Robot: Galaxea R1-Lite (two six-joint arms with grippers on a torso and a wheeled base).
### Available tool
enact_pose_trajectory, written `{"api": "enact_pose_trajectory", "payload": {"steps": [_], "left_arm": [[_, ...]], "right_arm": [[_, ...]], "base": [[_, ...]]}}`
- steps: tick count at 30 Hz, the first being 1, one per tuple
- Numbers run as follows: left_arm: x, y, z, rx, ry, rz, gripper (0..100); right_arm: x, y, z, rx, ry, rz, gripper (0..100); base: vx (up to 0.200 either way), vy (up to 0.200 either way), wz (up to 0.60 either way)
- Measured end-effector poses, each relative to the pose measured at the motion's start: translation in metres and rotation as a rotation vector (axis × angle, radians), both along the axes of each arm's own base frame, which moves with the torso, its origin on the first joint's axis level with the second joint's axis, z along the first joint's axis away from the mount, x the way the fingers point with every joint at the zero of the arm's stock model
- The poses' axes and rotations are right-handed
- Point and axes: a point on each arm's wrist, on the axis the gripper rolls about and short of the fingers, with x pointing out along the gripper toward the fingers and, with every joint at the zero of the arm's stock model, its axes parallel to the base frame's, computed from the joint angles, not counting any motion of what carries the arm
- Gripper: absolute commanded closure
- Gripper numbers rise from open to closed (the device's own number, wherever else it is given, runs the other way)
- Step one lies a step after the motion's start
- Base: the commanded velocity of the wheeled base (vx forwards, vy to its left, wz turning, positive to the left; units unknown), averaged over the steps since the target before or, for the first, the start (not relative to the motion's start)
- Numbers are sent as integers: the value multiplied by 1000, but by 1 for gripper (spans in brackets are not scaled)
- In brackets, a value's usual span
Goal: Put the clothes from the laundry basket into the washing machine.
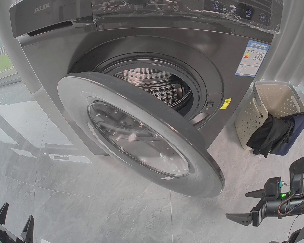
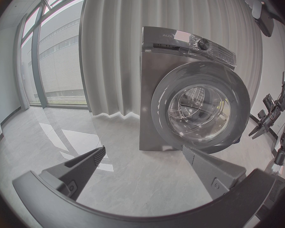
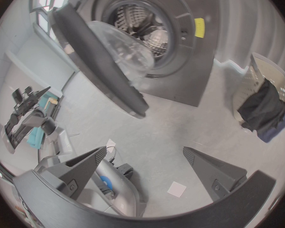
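The grey washing machine [image 1: 165, 51] stands with its round door [image 1: 138, 135] swung wide open, and the bare steel drum [image 1: 158, 85] shows behind it. A cream laundry basket [image 1: 277, 98] sits on the floor to the machine's right. Black clothes [image 1: 272, 134] and a navy garment [image 1: 299, 125] hang over its front rim. My right gripper [image 1: 238, 205] is open and holds nothing, low at the right, in front of the basket. My left gripper [image 1: 17, 211] is open at the lower left, far from the machine. In the right wrist view the basket [image 3: 259, 76] and clothes [image 3: 262, 110] lie beyond the open gripper [image 3: 144, 151].
The open door [image 3: 98, 60] juts out over the grey tiled floor [image 1: 108, 199] between the two arms. A white curtain [image 2: 117, 48] hangs behind the machine [image 2: 186, 105], and windows [image 2: 57, 57] run along the left. The left wrist's gripper [image 2: 143, 151] faces the door.
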Motion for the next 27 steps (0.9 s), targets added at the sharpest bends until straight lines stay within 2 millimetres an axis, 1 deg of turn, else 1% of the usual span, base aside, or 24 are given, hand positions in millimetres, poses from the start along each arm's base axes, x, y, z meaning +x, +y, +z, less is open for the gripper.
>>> {"api": "enact_pose_trajectory", "payload": {"steps": [3,6,9,12,16,18,21,24,27], "left_arm": [[0,0,0,0,0,0,0],[0,0,0,0,0,0,0],[0,0,0,0,0,0,0],[0,0,0,0,0,0,0],[0,0,0,0,0,1,0],[0,0,0,0,0,1,0],[0,0,0,0,0,1,0],[0,0,0,0,0,0,0],[0,0,0,1,0,0,0]], "right_arm": [[9,-8,-1,-1,2,-75,0],[28,-9,8,23,-36,-128,0],[51,-5,22,57,-91,-158,0],[71,0,32,79,-127,-170,0],[89,12,36,89,-139,-151,0],[91,20,33,86,-128,-123,0],[87,30,27,79,-106,-79,0],[78,36,19,66,-77,-33,0],[67,38,13,49,-50,1,0]], "base": [[0,0,0],[0,0,0],[0,0,0],[0,0,0],[0,0,0],[0,0,0],[0,0,0],[0,0,0],[0,0,0]]}}
